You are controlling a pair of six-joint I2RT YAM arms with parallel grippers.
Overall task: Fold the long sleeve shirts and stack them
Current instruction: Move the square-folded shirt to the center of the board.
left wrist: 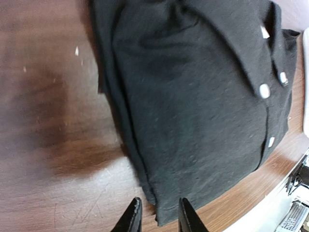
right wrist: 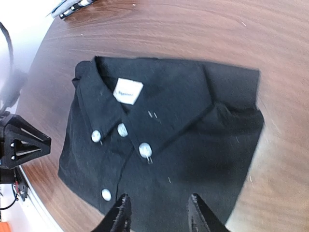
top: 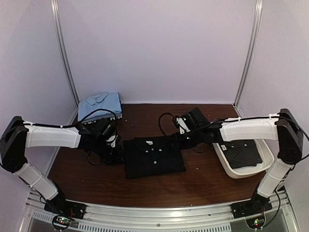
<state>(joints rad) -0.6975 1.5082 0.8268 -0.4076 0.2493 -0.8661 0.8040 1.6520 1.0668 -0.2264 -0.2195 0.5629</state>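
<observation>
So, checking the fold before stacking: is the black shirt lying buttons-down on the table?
No, the right wrist view shows the black shirt with its white label and white buttons facing up.

Of the left gripper (left wrist: 159, 218) and the right gripper (right wrist: 159, 212) only the fingertips are shown in their own wrist views, the rest being cut off at the bottom edge. The black shirt (left wrist: 203, 111) is cropped at the top of the left wrist view and at the bottom of the right one, where the print on its white label (right wrist: 128, 90) is too small to be read. The far end of the white tray (top: 236, 173) and of its dark shirt (top: 244, 153) is covered by the right arm (top: 246, 129).
</observation>
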